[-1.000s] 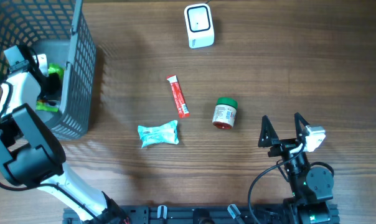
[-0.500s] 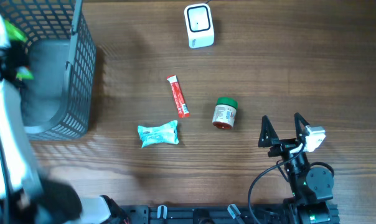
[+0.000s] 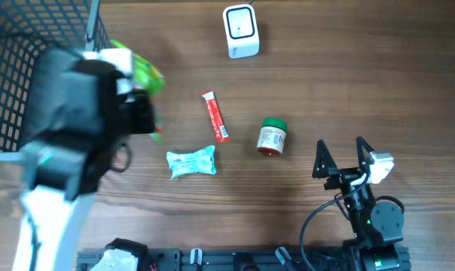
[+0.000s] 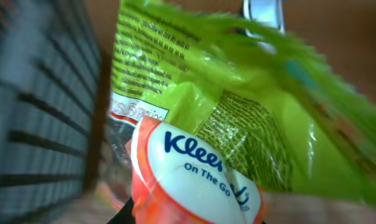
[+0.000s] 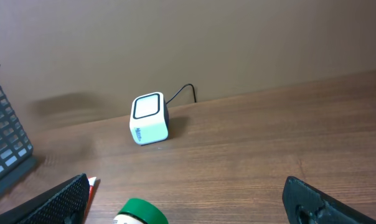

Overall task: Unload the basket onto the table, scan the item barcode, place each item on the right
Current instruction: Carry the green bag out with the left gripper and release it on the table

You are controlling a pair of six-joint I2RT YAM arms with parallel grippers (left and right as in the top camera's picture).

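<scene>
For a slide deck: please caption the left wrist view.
Close-up of a green Kleenex pack, held aloft beside the dark mesh basket.

The overhead camera looks straight down on the whole table (image 3: 378, 90). My left wrist camera sits hard against a green packet (image 4: 250, 124), blurred, with what may be the basket (image 4: 45, 124) at left. My right wrist camera sits low, facing across the wood toward the scanner (image 5: 149, 118), which the overhead view shares.
</scene>
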